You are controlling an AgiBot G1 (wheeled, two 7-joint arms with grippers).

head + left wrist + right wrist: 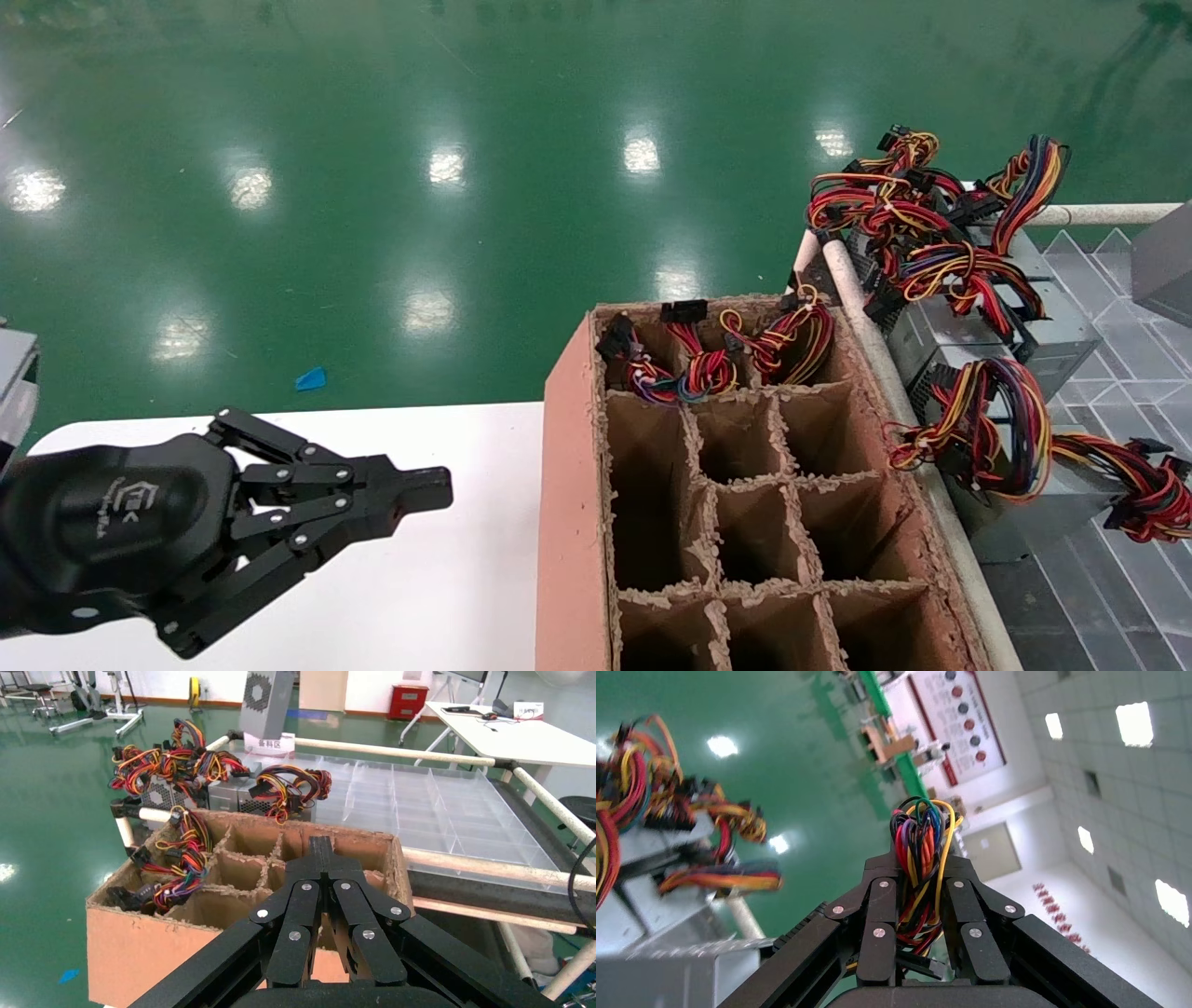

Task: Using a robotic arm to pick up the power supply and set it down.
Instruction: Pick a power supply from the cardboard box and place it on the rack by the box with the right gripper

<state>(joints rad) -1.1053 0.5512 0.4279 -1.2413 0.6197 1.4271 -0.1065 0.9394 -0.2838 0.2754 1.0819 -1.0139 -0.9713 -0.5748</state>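
- The left gripper (424,489) is hovering at the lower left of the head view over a smooth white table (447,596); its black linkage fingers are pressing together with nothing between them.
- The right gripper (921,874) is showing only in its own wrist view, its matte black fingers clamping a bundle of wires (921,846) (red, orange, yellow, black and green strands, looping over above the fingertips).
- A grey sheet-metal box (1164,266) is cutting into the right edge of the head view, and is appearing again at the top centre of the left wrist view with a honeycomb vent; whether it is the power supply on those wires cannot be told.
- A brown cardboard divider box (568,522) with ragged, fibrous cell edges is sitting at the lower centre, wire bundles lying in its far row.
- More grey power supplies (987,326) are lying tangled at the upper right on a clear ribbed tray (1099,596) framed by pale tubes.
- A glossy green floor (372,186) is reflecting ceiling lights.
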